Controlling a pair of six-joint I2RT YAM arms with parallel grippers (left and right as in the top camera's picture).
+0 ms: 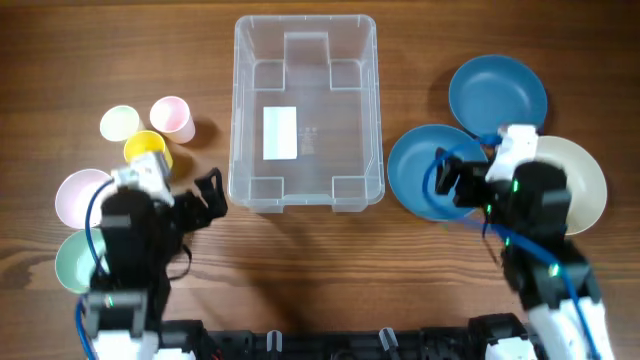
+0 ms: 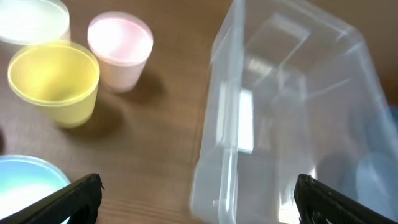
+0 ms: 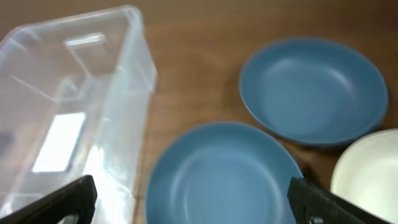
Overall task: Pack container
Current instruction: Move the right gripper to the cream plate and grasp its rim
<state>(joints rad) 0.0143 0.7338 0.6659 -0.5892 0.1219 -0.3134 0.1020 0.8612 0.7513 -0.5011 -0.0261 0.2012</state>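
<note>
Wood table [image 1: 300,260], bare container [image 1: 305,110] — left gripper [image 1: 205,198] and right gripper [image 1: 447,178] gape wide.
You could skid the shallow blue plate [image 1: 410,185] while pinching its rim.

Clear glossy plastic container [image 1: 340,130] with bright reflections on smooth walls, white matt paper-like label [image 1: 279,132], brown wood-grain table [image 1: 320,270] with low sheen, smooth, faintly glossy blue bowl [image 3: 314,90] and second blue bowl [image 3: 224,177], matt plastic-looking yellow cup [image 2: 55,81] and pink cup [image 2: 121,50]
</note>
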